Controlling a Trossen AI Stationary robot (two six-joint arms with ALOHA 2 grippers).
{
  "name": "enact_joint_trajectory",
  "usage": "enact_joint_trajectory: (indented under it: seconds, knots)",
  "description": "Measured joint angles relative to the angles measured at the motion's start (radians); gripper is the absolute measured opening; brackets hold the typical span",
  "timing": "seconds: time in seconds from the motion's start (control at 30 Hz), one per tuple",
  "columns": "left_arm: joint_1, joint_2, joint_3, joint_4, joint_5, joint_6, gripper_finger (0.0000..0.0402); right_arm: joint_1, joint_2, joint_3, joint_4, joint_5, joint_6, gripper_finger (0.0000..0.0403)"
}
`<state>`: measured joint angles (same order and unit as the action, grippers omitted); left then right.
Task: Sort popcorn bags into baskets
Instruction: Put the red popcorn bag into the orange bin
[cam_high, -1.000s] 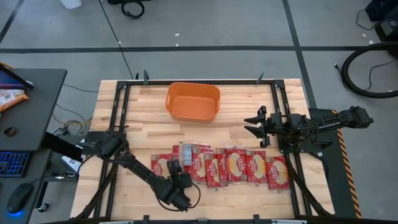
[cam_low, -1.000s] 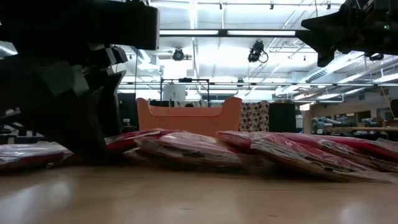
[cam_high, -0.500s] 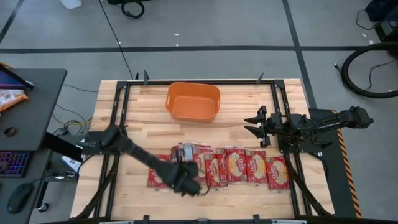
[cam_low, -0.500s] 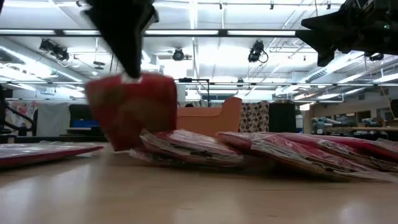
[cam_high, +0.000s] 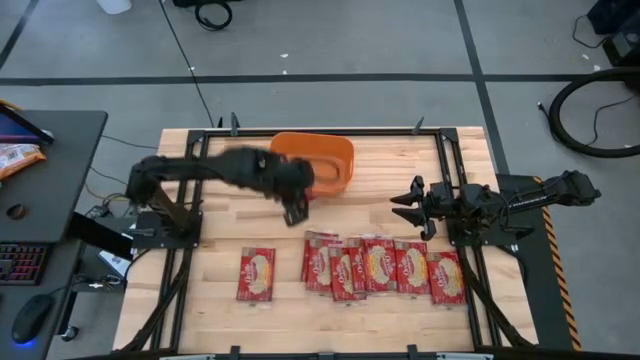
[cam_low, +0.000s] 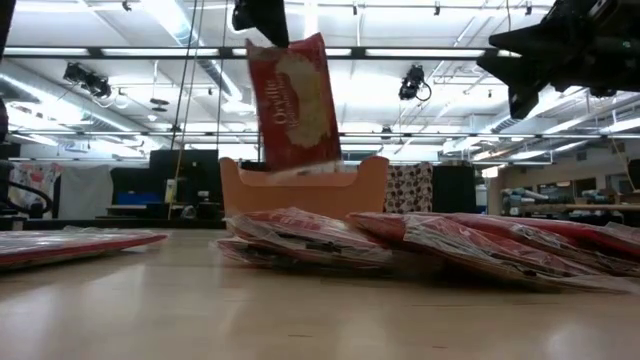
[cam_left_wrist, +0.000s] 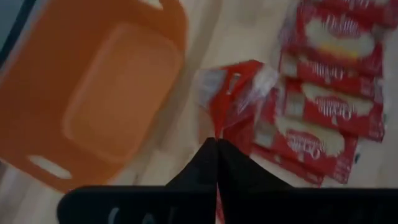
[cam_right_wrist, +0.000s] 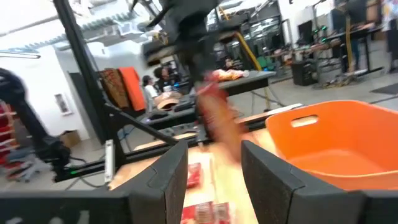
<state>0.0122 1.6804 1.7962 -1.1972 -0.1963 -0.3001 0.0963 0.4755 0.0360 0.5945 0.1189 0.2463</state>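
My left gripper hangs high beside the near left corner of the orange basket, shut on one red popcorn bag. That bag dangles in front of the basket in the low view. Several more popcorn bags lie flat in an overlapping row near the table's front edge, and one bag lies alone to their left. My right gripper waits open above the table's right side, with nothing between its fingers. My left gripper pinches the bag's upper edge between its two shut fingers, which point down from above. The bag hangs below them, upright and slightly tilted, lifted clear of the table and of the other bags.
A black metal frame runs along the table's left and right sides. The wood between the basket and the row of bags is bare. A desk with a keyboard stands left of the table.
My left gripper has shut on a bag at the row's left end near the front edge, raised it, and swung up and toward the far edge, ending beside the basket. The bag went from lying flat to hanging clear. My right arm has barely moved.
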Motion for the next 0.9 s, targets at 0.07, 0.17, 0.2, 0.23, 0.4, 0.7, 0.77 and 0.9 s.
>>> enact_joint_trajectory:
  seconds: [0.07, 0.17, 0.2, 0.23, 0.4, 0.7, 0.77, 0.9]
  knots:
    - [0.073, -0.018, 0.000, 0.046, 0.039, 0.056, 0.0002, 0.000, 0.000, 0.000, 0.000, -0.010, 0.019, 0.0154]
    - [0.179, -0.025, 0.000, 0.121, 0.080, 0.133, 0.0001, 0.001, 0.000, 0.000, -0.003, -0.014, 0.024, 0.0154]
    - [0.214, -0.025, 0.000, 0.155, 0.107, 0.153, 0.0001, 0.001, 0.000, 0.000, -0.006, -0.015, 0.024, 0.0154]
    - [0.248, -0.018, -0.001, 0.183, 0.136, 0.160, 0.0001, 0.001, 0.001, 0.000, -0.006, -0.015, 0.025, 0.0154]
    - [0.379, 0.041, -0.003, 0.266, 0.218, 0.141, 0.0001, 0.001, 0.004, 0.000, -0.006, -0.016, 0.024, 0.0154]
    - [0.478, 0.209, -0.003, 0.309, 0.423, 0.015, 0.0003, 0.001, 0.004, 0.000, 0.000, -0.011, 0.015, 0.0154]
    - [0.496, 0.232, -0.003, 0.306, 0.428, 0.009, 0.0003, 0.001, 0.004, 0.000, -0.006, -0.012, 0.016, 0.0154]
    - [0.528, 0.255, -0.003, 0.237, 0.376, 0.017, 0.0004, 0.001, 0.004, 0.000, -0.024, -0.013, 0.016, 0.0154]
